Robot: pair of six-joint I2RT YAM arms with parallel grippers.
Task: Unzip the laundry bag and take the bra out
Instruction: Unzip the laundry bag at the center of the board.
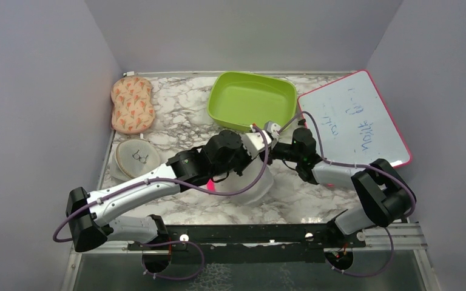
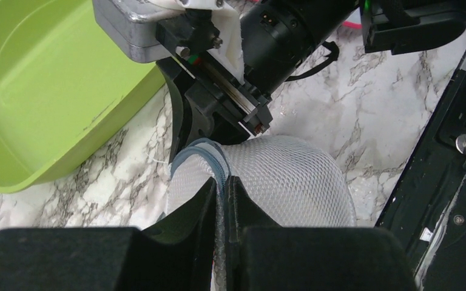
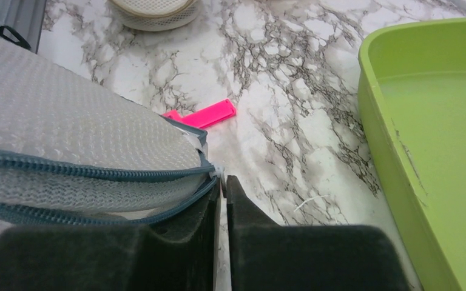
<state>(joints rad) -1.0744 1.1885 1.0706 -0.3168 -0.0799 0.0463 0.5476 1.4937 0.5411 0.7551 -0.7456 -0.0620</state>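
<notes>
The laundry bag (image 1: 252, 182) sits in the middle of the counter (image 1: 182, 121), near the front, between the two arms. It is white see-through net with a dark zip around its edge. The left tool (image 2: 221, 188) is pressed together, pinching the bag's zip edge. The right tool (image 3: 223, 189) is pressed together too, pinching the bag where the zip lines meet. A pink clip (image 3: 206, 114) lies just beside the bag. A green tub (image 1: 252, 100) is behind it, and a beige round case (image 1: 135, 159) is off to the left
</notes>
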